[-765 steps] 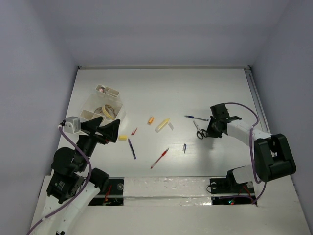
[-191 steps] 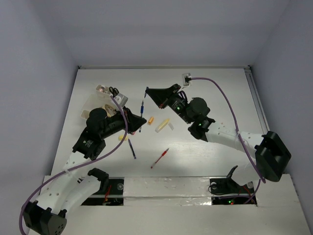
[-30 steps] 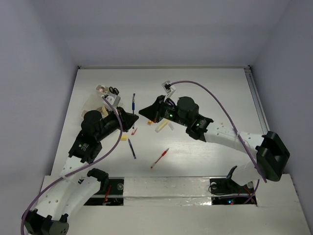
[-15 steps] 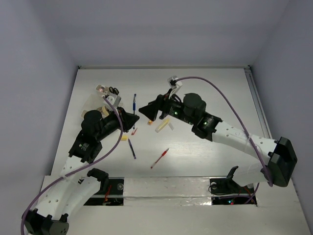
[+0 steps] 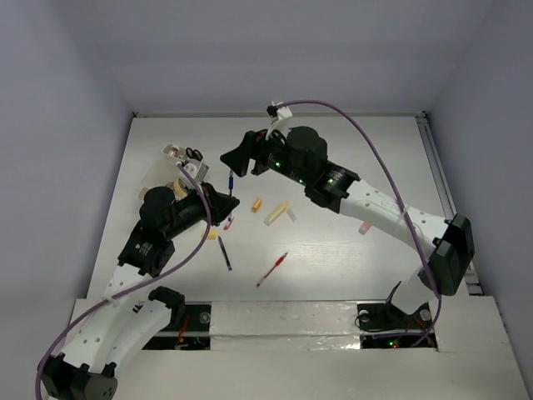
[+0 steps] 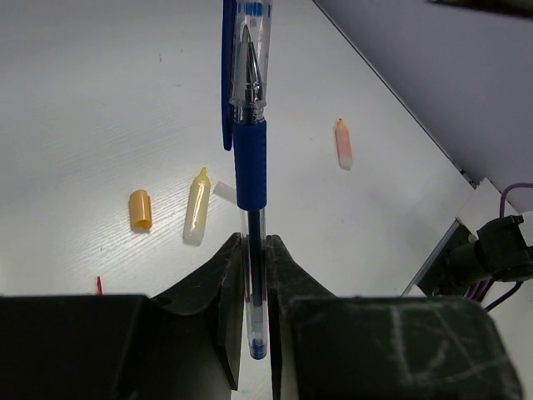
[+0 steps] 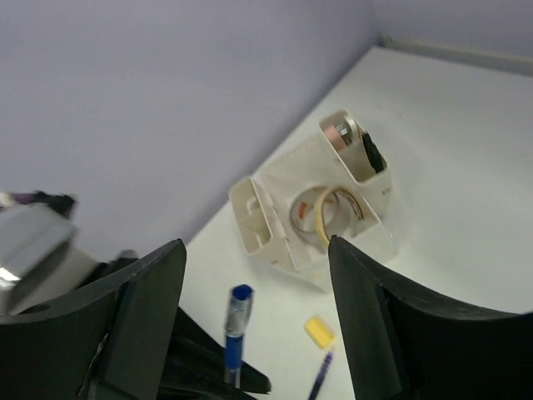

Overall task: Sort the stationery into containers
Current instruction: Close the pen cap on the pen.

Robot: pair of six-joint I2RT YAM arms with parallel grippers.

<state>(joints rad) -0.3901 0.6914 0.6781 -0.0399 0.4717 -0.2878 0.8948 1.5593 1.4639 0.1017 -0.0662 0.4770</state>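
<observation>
- Box (image 5: 164, 172) lies furthest left, just beyond the left gripper (image 5: 223, 200) and off to that gripper's left, near it but apart.
- Seen from the right wrist, the box's wall (image 7: 287, 179) encloses tape rolls (image 7: 325, 208) in the middle compartment. The far compartment holds a dark thing that may be scissors (image 7: 371, 154). A narrow compartment (image 7: 254, 218) on the side facing the pen looks bare.
- Left gripper (image 6: 252, 242) has its jaws clamped on the blue pen (image 6: 250, 158), pinching the clear barrel close to the tail end. Of the two tools it is the one carrying something, and the box is on its side of the table.
- Blue pen (image 5: 229, 178) lies crosswise in the left gripper's fingers, capped end leading toward the right gripper. In the right wrist view it (image 7: 236, 329) stands roughly upright above the table.
- The box is therefore to the left of the pen's long axis, not ahead of it. I judge the coming move needs a swing leftward, then a tilt to line the pen up with the narrow compartment.
- Right gripper (image 5: 236, 160) hovers just past the pen's capped end without touching it. Its fingers (image 7: 137, 321) are spread wide with nothing between them, and the box lies ahead of them.
- Orange bit (image 5: 256, 204) and pale yellow piece (image 5: 276, 213) lie on the table to the right of the left gripper, well apart from the box. Red pen (image 5: 272, 269) lies nearer the arm bases.
</observation>
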